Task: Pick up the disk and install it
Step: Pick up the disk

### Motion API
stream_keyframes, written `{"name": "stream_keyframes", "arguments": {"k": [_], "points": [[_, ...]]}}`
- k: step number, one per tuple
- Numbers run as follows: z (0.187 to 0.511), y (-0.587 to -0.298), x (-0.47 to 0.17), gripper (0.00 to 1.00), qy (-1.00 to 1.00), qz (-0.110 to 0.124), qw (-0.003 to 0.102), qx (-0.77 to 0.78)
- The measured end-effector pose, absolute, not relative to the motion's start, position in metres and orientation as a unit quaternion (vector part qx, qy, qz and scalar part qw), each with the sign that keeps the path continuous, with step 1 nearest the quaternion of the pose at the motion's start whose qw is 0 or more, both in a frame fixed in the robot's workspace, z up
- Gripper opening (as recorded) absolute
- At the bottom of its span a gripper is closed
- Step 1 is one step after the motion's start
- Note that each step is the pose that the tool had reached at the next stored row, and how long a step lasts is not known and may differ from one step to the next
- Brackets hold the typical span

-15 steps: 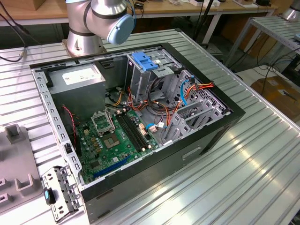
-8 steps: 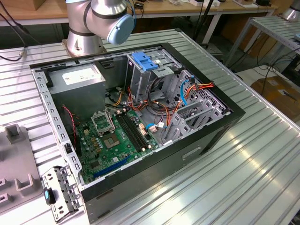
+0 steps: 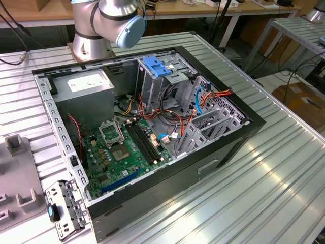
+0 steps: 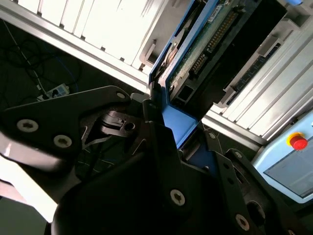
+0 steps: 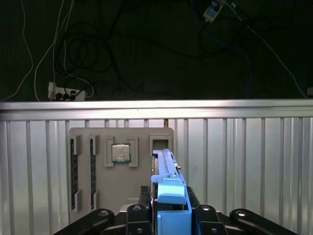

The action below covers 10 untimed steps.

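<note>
Pick-up looks done: the end effector point(image 5: 171, 211) is clenched on the disk point(image 5: 165, 164), holding it on edge by its blue bracket above the grey parts tray point(image 5: 122, 196) on the table point(image 5: 244, 161), and installing it in the open computer case point(image 3: 152, 195) is, I'd say, not yet done.

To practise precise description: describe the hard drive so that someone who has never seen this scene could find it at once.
Find the robot arm's black claw, seen in both wrist views over the ribbed metal table. Clamped edge-on in it is the flat rectangular metal disk, green circuit board on one face. Its blue plastic bracket marks it out from the grey parts tray beyond.
</note>
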<state>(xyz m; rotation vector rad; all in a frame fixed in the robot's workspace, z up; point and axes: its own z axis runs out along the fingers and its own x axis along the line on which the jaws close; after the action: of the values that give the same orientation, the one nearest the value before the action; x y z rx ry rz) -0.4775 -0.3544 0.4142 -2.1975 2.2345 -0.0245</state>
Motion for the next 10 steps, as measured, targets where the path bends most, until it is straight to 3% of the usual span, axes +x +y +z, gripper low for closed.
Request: {"name": "stream_keyframes", "arguments": {"k": [10], "points": [[0.4225, -0.3544, -0.4776, 0.37, 0.713, -0.008, 0.004, -0.701]]}}
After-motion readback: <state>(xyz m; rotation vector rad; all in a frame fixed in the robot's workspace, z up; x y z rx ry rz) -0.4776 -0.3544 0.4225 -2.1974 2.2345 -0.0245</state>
